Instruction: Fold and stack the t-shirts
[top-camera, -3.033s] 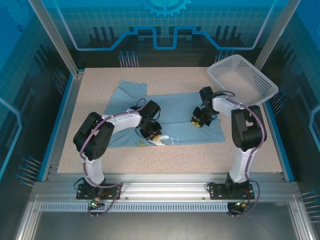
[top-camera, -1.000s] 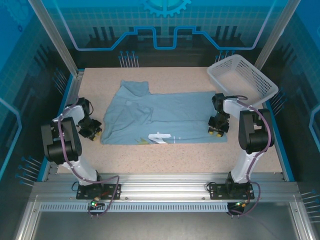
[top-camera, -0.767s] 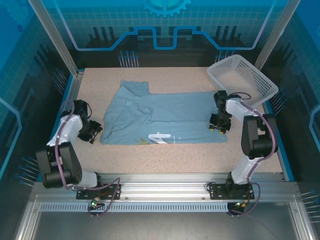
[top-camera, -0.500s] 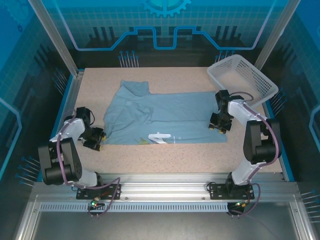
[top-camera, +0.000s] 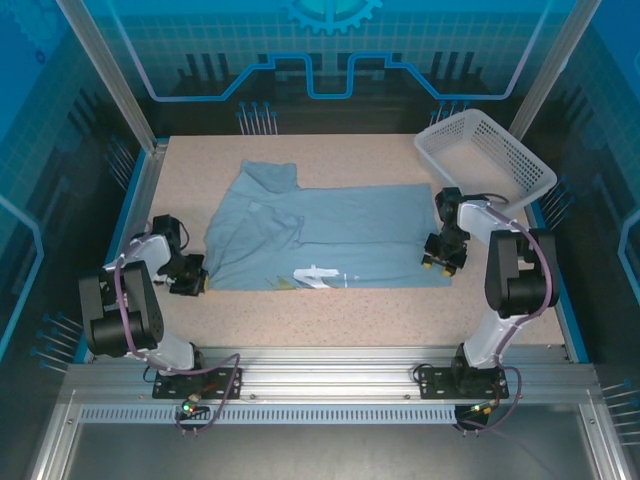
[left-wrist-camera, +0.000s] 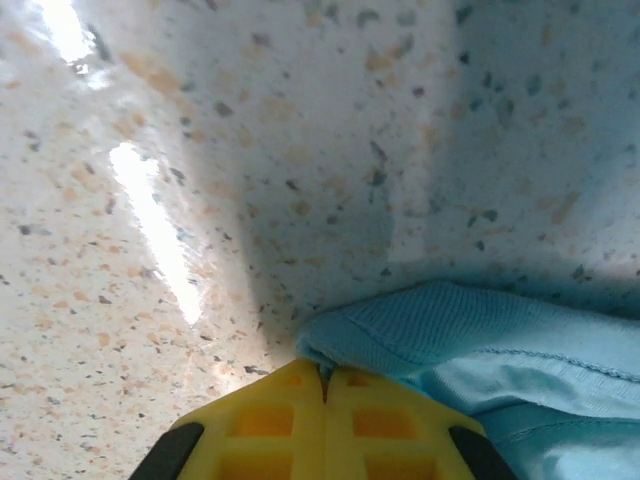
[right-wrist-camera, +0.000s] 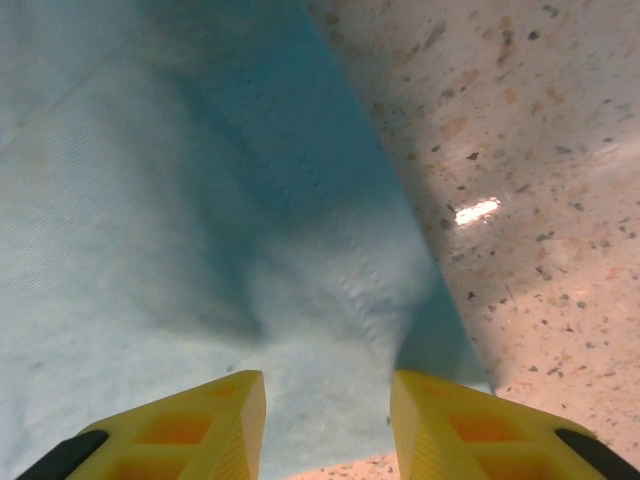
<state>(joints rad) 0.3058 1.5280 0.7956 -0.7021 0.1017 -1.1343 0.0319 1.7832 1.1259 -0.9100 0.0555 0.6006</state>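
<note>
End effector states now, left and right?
Left end effector: closed, pinching the light grey-blue cotton t-shirt at its edge.
Right end effector: open, over the t-shirt's corner.

Both arms — the left arm (top-camera: 122, 305) and the right arm (top-camera: 517, 268) — are built of white links with bulky black joint housings, a purple-grey cable looped along each, black base plates, and yellow, grid-moulded fingers (right-wrist-camera: 205, 425) on black mounts.

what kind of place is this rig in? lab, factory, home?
Most likely a lab robot cell, probably for data collection: an aluminium frame boxes in a speckled table, blue printed panels wall it off, and a lone t-shirt lies staged there.
</note>
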